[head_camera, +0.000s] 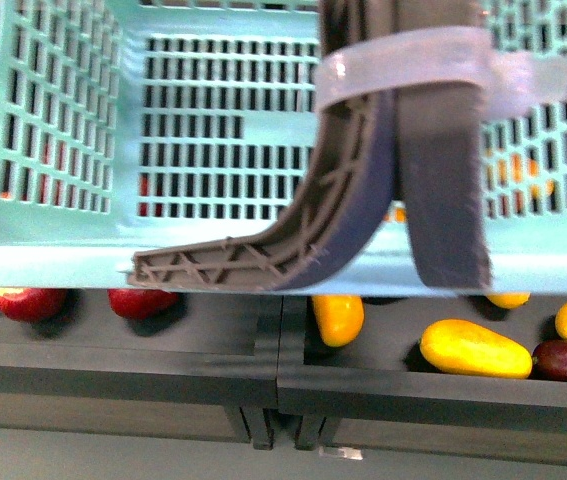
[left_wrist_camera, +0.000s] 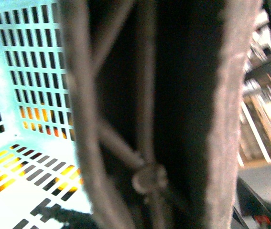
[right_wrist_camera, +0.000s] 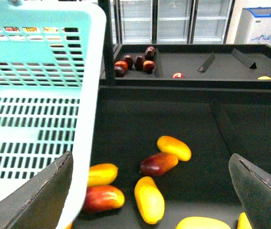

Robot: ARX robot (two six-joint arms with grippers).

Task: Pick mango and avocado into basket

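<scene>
Right wrist view: mango (right_wrist_camera: 149,199) under spread right pincer (right_wrist_camera: 149,162), near basket (right_wrist_camera: 90,95).

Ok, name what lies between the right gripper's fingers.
Right wrist view: between the open fingers show the basket rim, yellow mangoes and a dark red fruit lying in the black bin.

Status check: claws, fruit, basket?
Right claw open, empty, above the mangoes. Left claw hidden behind basket handles. Basket up by the bin, no fruit seen inside. Avocado not in view.
</scene>
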